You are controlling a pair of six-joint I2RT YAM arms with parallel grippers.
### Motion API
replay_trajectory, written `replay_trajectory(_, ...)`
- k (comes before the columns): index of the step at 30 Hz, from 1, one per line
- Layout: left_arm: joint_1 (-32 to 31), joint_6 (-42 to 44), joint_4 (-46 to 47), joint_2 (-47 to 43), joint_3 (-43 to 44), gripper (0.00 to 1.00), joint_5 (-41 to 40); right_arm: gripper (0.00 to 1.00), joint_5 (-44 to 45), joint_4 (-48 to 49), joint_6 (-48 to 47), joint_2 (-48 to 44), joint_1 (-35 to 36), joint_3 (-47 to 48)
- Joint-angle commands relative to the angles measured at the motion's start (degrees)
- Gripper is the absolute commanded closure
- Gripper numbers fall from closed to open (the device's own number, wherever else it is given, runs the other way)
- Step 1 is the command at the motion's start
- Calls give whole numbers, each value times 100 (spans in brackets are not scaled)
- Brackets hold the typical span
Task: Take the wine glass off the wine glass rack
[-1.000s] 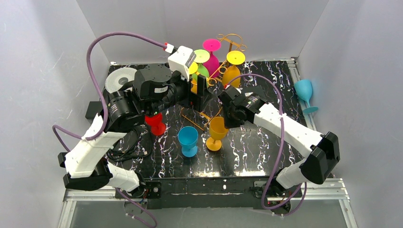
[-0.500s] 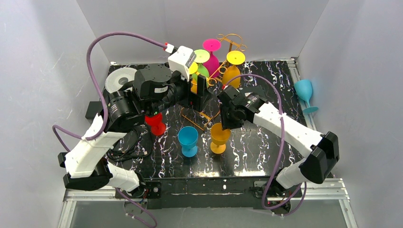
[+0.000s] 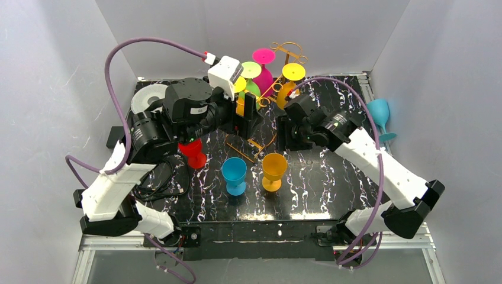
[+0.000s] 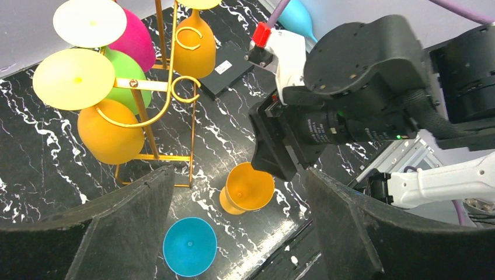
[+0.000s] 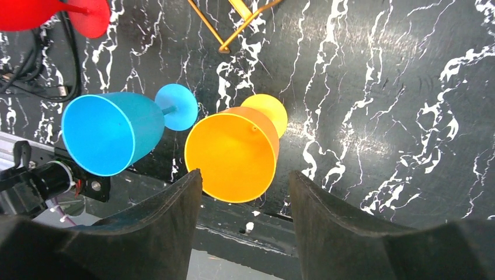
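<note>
The golden wire wine glass rack [image 3: 285,54] stands at the back of the table. Magenta [image 3: 264,78], green and orange [image 3: 288,93] glasses hang upside down from it. An orange wine glass [image 3: 273,168] stands upright on the table, free of both grippers. My right gripper [image 3: 286,134] hovers open just behind and above it; in the right wrist view the glass [image 5: 233,151] lies beyond the spread fingers [image 5: 169,227]. My left gripper [image 3: 248,115] is open in front of the rack [image 4: 169,87], with nothing between its fingers.
A blue glass [image 3: 234,174] stands left of the orange one, and a red glass [image 3: 193,152] sits under the left arm. A teal glass [image 3: 379,116] lies off the table's right edge. A white tape roll [image 3: 148,98] lies back left.
My right gripper opened, let go of the orange glass, which now stands on the table, and drew up and back toward the rack. The left arm barely moved.
</note>
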Motion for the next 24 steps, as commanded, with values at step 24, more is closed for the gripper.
replay_trajectory(24,1437,-1045,-1873,785,1606,15,678,34,-1518,-481,78,-487,-1608,1856)
